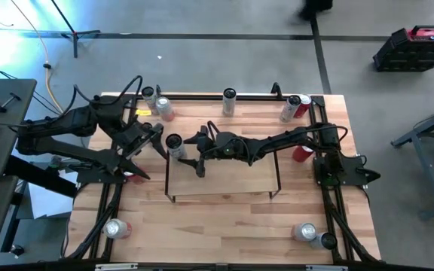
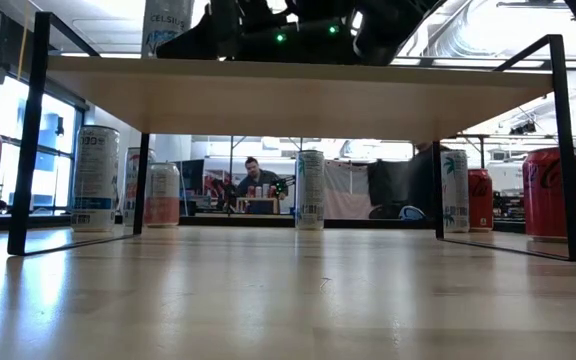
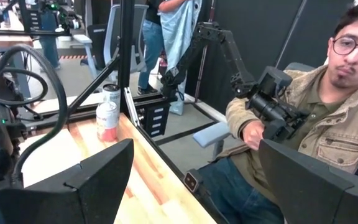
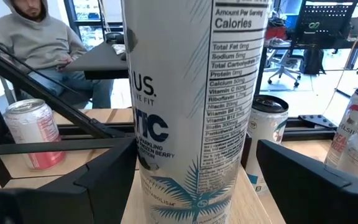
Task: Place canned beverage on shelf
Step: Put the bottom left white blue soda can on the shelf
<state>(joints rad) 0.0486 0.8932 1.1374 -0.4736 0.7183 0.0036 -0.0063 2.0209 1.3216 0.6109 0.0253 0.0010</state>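
Note:
A tall white canned beverage (image 4: 194,93) stands upright on the shelf (image 1: 232,181), near the shelf's far left corner (image 1: 175,144). In the low view its base (image 2: 166,25) rests on the board (image 2: 298,90). My right gripper (image 4: 194,180) reaches level from the table's right, open. One finger stands on each side of the can; I see no touch. My left gripper (image 3: 191,180) hangs open and empty, raised over the table's left side (image 1: 149,139).
Several cans line the far edge (image 1: 229,100) (image 1: 164,108) (image 1: 288,109). A red can (image 1: 301,153) stands right of the shelf. More cans sit at the near corners (image 1: 115,228) (image 1: 305,231). A person (image 3: 316,124) sits beyond the table's left side.

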